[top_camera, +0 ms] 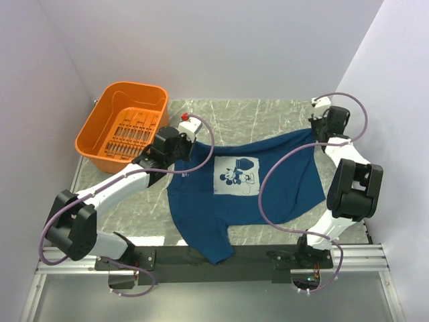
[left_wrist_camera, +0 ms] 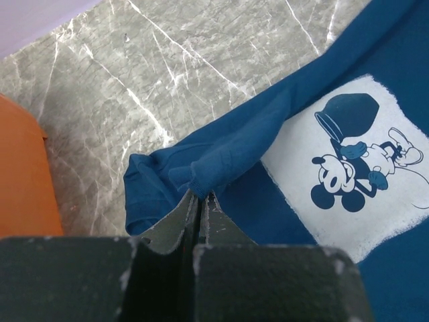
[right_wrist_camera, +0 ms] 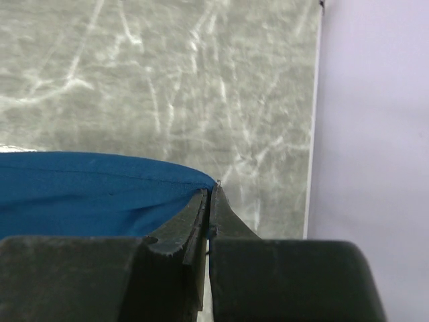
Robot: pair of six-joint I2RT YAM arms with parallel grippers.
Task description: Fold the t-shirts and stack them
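A dark navy-blue t-shirt (top_camera: 268,181) with a pale square mouse print (top_camera: 236,176) lies spread across the marble table, one part hanging over the near edge. My left gripper (top_camera: 179,163) is shut on a bunched fold of the t-shirt (left_wrist_camera: 221,157) at its left side; in the left wrist view the cloth is pinched at the left gripper's (left_wrist_camera: 200,196) tips. My right gripper (top_camera: 323,133) is shut on the t-shirt's far right corner, where the t-shirt (right_wrist_camera: 94,194) edge runs into the right gripper (right_wrist_camera: 210,190).
An orange plastic basket (top_camera: 100,127) stands at the table's far left, close to the left arm, and shows as an orange edge (left_wrist_camera: 23,181) in the left wrist view. White walls (right_wrist_camera: 375,114) close in the table on the left, back and right.
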